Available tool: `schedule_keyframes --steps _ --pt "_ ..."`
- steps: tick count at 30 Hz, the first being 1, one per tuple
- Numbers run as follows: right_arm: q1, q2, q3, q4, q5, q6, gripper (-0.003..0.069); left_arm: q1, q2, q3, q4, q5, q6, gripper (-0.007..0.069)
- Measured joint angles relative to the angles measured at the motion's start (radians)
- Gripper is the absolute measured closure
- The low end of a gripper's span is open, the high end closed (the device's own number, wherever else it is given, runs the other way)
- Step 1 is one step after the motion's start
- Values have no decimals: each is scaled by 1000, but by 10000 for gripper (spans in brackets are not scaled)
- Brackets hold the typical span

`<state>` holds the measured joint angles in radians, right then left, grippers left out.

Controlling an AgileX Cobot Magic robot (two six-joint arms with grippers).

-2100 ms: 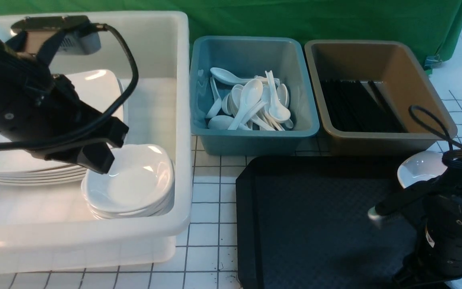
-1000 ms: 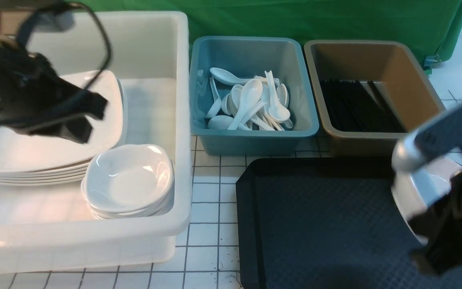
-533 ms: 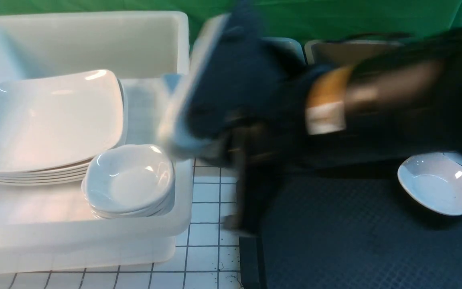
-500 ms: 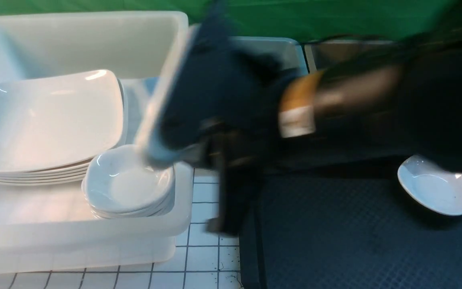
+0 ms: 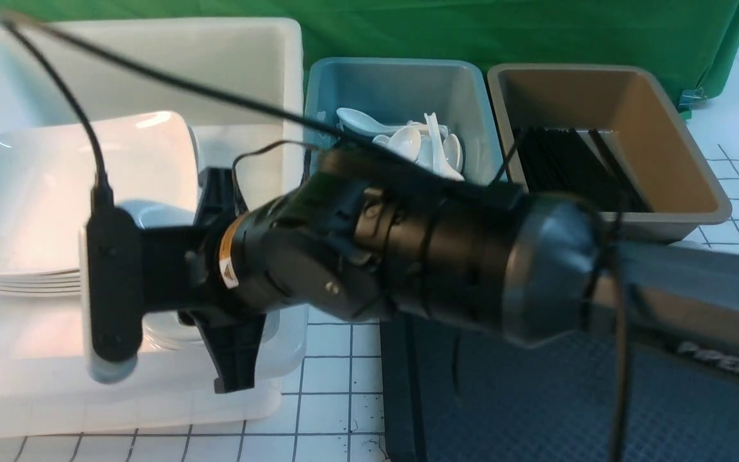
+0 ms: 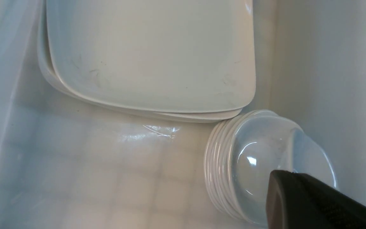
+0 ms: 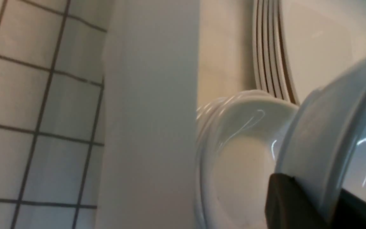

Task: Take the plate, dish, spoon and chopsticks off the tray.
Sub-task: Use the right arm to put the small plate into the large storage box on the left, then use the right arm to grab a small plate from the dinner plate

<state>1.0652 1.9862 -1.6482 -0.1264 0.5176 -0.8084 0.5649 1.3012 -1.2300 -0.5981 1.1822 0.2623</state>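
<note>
My right arm (image 5: 408, 256) reaches across to the left, over the white tub (image 5: 267, 64). The right gripper (image 7: 316, 194) is shut on the rim of a small white dish (image 7: 335, 133), tilted just above a stack of similar dishes (image 7: 233, 152). From the front a sliver of the held dish (image 5: 151, 215) shows behind the wrist camera. A stack of large plates (image 5: 55, 186) lies in the tub. The black tray (image 5: 536, 410) is mostly hidden under the arm. My left gripper (image 6: 284, 197) is shut and empty, outside the front view. Spoons (image 5: 421, 138) and chopsticks (image 5: 568, 167) lie in tubs.
The blue tub (image 5: 395, 83) holds the spoons and the brown tub (image 5: 652, 115) the chopsticks, both behind the tray. The tub's wall (image 7: 151, 111) stands close beside the dish stack. White tiled tabletop (image 5: 331, 398) shows between tub and tray.
My right arm has swung from the tray's right side across to the white tub, carrying a dish. The left arm has pulled back out of the front view.
</note>
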Motion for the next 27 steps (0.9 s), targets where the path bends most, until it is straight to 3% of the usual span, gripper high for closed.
schedule_keyframes --steps 9,15,19,27 --pt "0 26 -2 -25 -1 8 517 0 0 0 0 0 5 620" --pt "0 26 -4 -63 25 21 343 0 0 0 0 0 11 620" --pt "0 19 -8 -103 51 33 288 0 0 0 0 0 12 620" --pt "0 -83 -8 -142 134 135 267 0 0 0 0 0 15 620"
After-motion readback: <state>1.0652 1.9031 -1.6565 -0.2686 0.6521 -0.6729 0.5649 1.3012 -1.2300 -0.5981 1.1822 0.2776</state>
